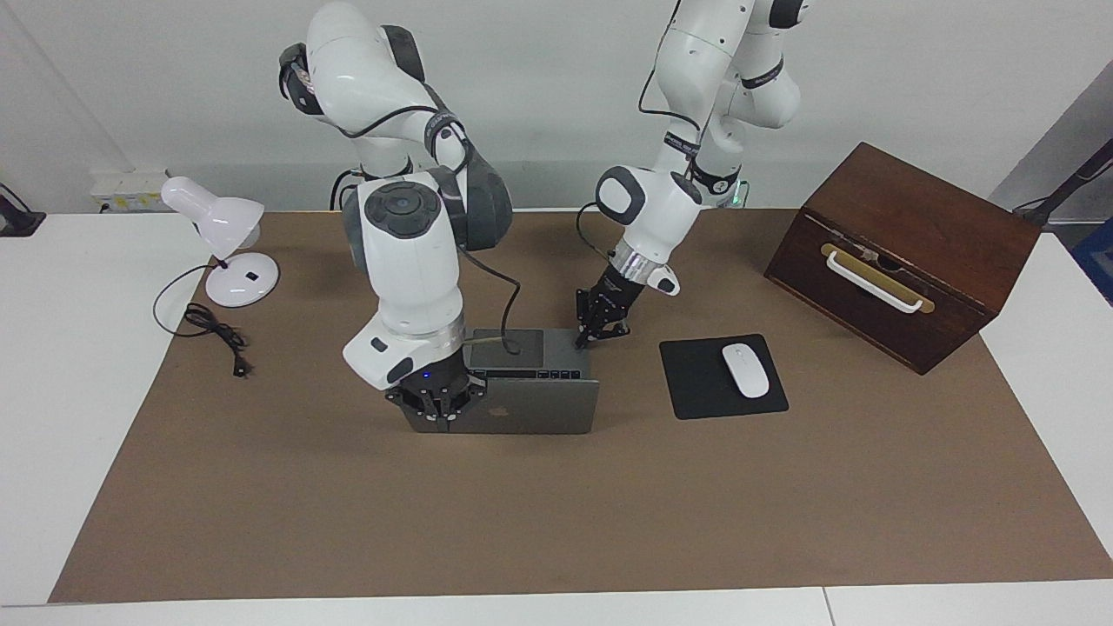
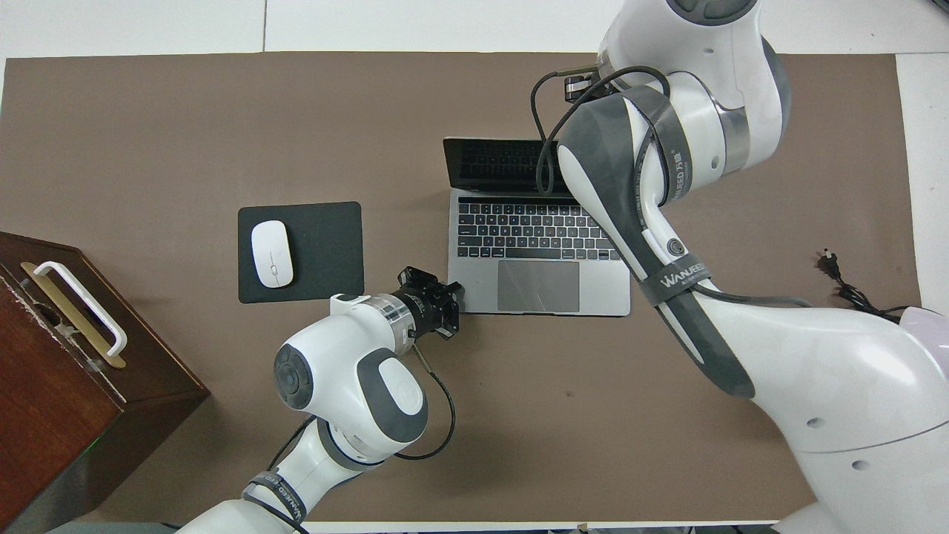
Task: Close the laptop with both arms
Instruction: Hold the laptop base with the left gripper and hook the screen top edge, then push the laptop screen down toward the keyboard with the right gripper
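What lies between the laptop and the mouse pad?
Overhead, only bare brown mat lies between the laptop and the mouse pad.

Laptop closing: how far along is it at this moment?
Done: both arms are in position. The right tool, shut, is behind and still clear of the laptop lid near its right-arm end; the left tool, shut, is at the base's near corner by the trackpad. In hand: the push is only about to start, with the lid standing open and the keyboard exposed in the overhead view. Left: folding the lid fully down.
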`<act>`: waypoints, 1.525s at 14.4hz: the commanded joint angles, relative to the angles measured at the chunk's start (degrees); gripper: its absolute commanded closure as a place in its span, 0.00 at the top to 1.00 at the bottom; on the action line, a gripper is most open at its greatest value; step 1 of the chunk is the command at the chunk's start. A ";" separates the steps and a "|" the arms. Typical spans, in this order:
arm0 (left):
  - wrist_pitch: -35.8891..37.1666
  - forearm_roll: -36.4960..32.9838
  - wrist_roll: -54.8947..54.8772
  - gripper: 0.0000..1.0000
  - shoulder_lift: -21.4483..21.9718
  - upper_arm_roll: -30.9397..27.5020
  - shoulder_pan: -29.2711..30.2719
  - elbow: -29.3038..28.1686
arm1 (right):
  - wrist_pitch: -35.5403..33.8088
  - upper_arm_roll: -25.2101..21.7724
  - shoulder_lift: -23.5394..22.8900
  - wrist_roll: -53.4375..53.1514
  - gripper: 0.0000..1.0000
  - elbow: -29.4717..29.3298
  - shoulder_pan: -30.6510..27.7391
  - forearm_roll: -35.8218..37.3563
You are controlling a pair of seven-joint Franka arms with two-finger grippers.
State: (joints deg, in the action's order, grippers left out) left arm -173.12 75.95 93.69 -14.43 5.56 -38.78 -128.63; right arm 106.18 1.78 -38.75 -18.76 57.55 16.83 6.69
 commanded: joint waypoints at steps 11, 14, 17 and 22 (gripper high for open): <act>-3.89 2.19 -0.08 0.00 -3.59 -0.55 -3.84 1.02 | -2.11 0.77 3.33 -0.66 0.00 6.35 -1.36 -4.84; -3.90 2.28 -0.08 0.00 -3.59 -0.64 -3.93 0.93 | -5.62 0.86 3.68 -0.31 0.00 6.61 -2.42 -8.80; -3.90 2.37 -0.08 0.00 -3.67 -0.55 -3.93 0.93 | -8.18 0.86 4.21 -0.22 0.00 6.79 -2.86 -9.68; -3.98 2.37 -0.08 0.00 -3.67 -0.64 -3.93 0.84 | -9.15 0.86 6.14 -0.13 0.00 11.17 -4.35 -14.07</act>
State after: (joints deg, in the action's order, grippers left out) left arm -176.90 76.78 93.69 -14.95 5.36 -40.89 -128.58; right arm 97.18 1.77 -35.73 -18.77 63.45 14.09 -4.85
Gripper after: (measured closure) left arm 0.991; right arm 0.991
